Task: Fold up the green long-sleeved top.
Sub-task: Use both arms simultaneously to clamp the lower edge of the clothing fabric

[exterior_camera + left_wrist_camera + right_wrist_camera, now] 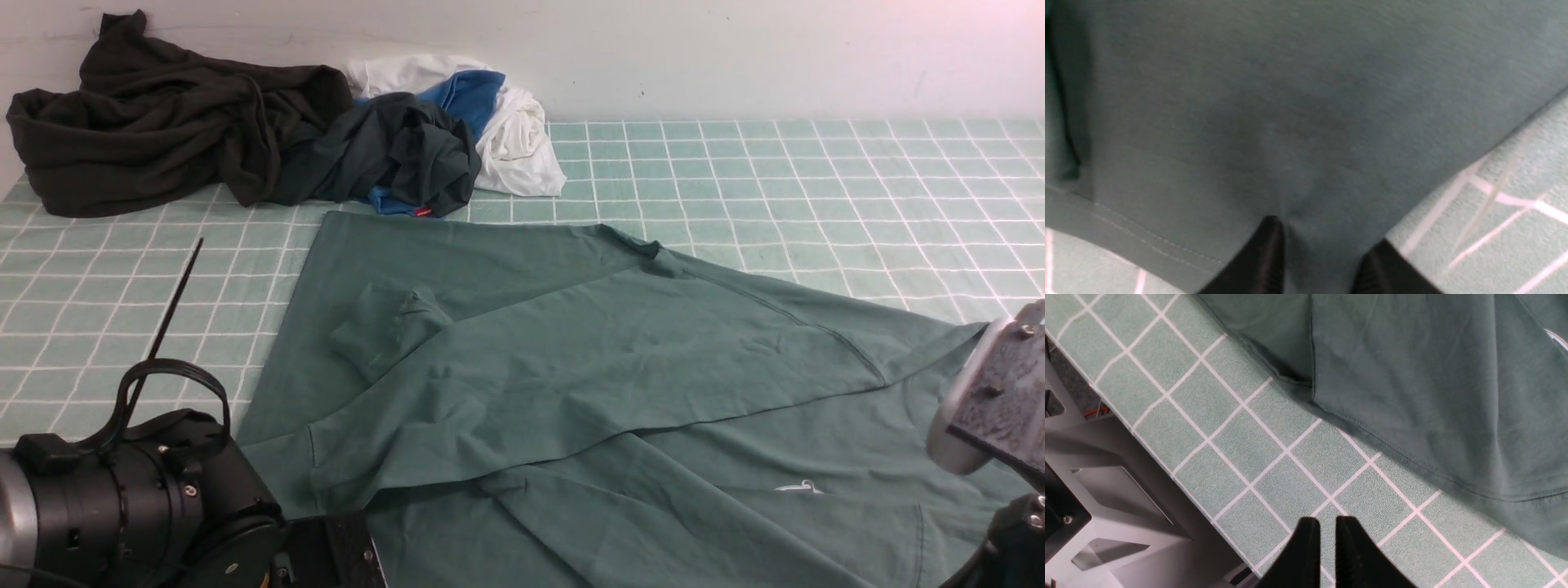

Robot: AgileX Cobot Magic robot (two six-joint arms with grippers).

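Left gripper (1327, 232) is straddling the sage-green jersey long-sleeved top (571, 367) at its near-left edge, likely to fold it; can't tell if it's pinching. Right gripper (1327, 521) is hovering clenched, empty, near right

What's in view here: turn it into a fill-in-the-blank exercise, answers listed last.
1. The logo on the top is ____.
2. The right gripper, shut above the checked cover, holds ____.
3. The clothes pile lies at the cover's far ____ corner.
Answers: white; nothing; left.
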